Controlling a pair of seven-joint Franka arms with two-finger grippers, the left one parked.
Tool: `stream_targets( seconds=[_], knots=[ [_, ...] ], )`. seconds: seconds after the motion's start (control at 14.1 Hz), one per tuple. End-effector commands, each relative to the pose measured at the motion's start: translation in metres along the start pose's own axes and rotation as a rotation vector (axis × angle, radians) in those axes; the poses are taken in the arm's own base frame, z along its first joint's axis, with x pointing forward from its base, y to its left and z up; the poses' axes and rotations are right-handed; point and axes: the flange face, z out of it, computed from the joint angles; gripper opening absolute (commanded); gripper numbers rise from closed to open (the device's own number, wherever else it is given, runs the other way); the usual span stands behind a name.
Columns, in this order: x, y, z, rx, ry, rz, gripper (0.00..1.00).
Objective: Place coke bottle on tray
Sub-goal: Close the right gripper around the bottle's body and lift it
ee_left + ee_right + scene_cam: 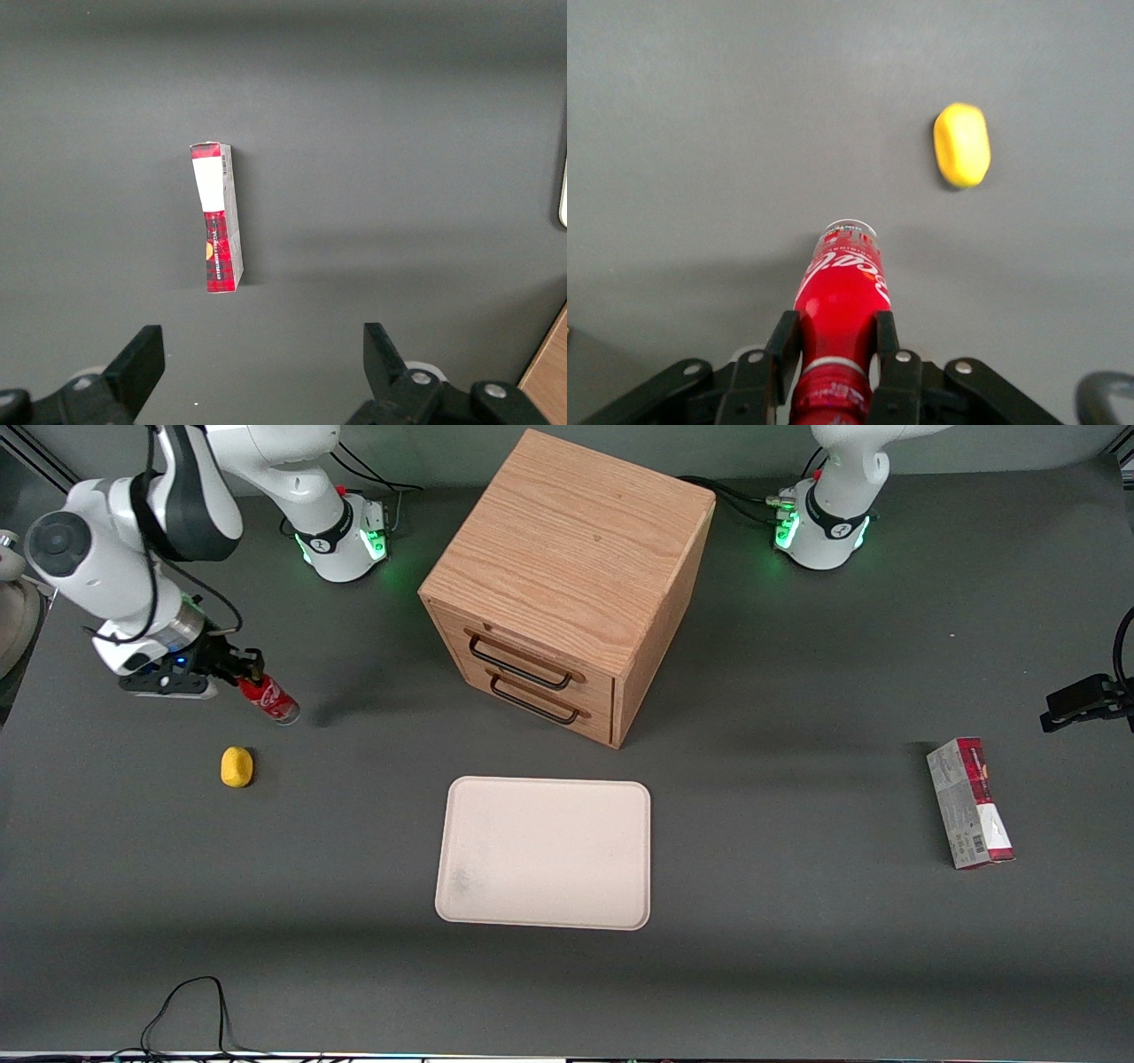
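Observation:
The coke bottle (270, 698) is a small red bottle with white script, upright and held near its neck. My right gripper (241, 670) is shut on it toward the working arm's end of the table. In the right wrist view both black fingers (782, 343) press the sides of the coke bottle (842, 292) just below its cap. The bottle's base points away from the gripper, and I cannot tell whether it touches the table. The tray (545, 852) is a pale cream rectangle lying flat in front of the drawer cabinet, nearer to the front camera, with nothing on it.
A wooden drawer cabinet (567, 576) with two black handles stands at the table's middle. A small yellow object (236, 767) lies near the bottle, nearer to the front camera. A red-and-grey carton (970, 803) lies toward the parked arm's end.

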Motion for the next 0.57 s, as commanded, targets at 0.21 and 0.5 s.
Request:
stream_targets(
  seconds=[0.21,0.5],
  knots=[
    [0.106,-0.045,-0.125,-0.031,-0.094,-0.038,0.0],
    [0.13,-0.06,-0.185,0.001,-0.096,-0.063,0.0]
  ],
)
